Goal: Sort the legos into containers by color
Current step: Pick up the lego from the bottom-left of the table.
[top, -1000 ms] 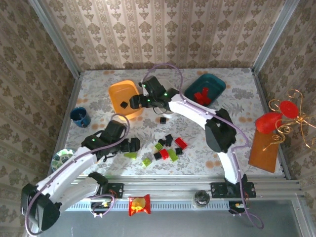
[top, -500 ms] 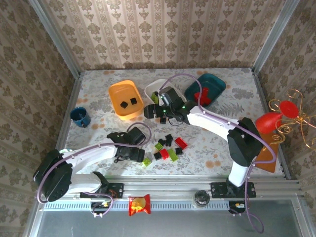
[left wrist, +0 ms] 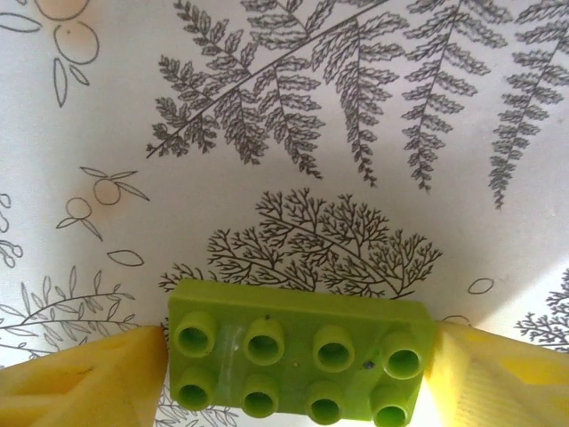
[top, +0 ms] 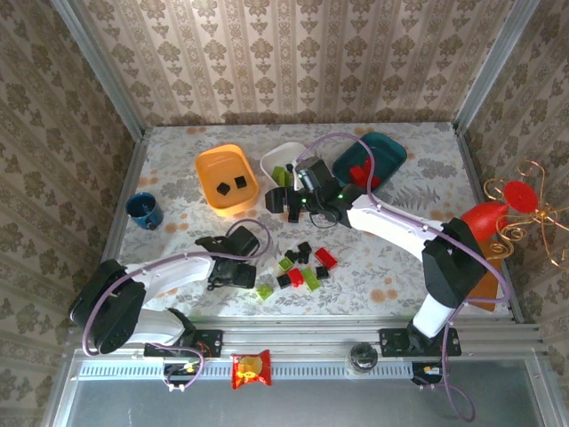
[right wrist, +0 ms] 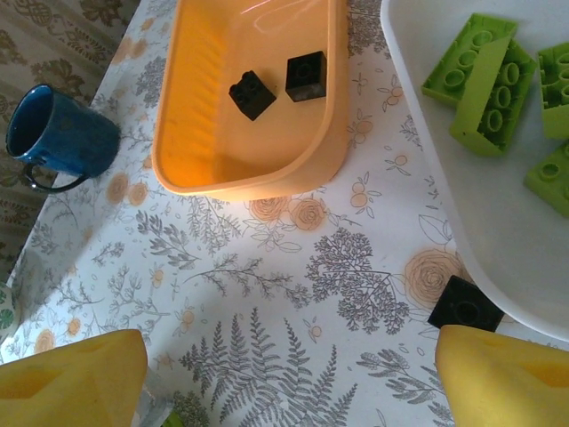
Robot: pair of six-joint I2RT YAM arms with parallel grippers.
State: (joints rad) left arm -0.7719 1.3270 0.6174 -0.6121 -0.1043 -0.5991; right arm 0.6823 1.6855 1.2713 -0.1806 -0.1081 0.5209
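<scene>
Left gripper point(left wrist: 300, 366) closing on a lime green brick point(left wrist: 300, 349) lying on the table point(top: 178, 236); right gripper point(right wrist: 289, 381) open and empty.

Sorting was judged partly done. The orange tub point(right wrist: 204, 116) held two black bricks point(right wrist: 307, 76), the white tub point(right wrist: 471, 205) held several lime green bricks point(right wrist: 480, 84), and the dark teal tub point(top: 393, 149) held red bricks point(top: 363, 171). A mixed cluster point(top: 302, 267) of red, lime green and black pieces lay loose on the table between the arms, unsorted. One stray black brick point(right wrist: 465, 307) sat just beside the white tub's rim, near the right gripper, whose pads stood well apart. The left pads were at both short ends of their brick, studs up, not yet lifted.
</scene>
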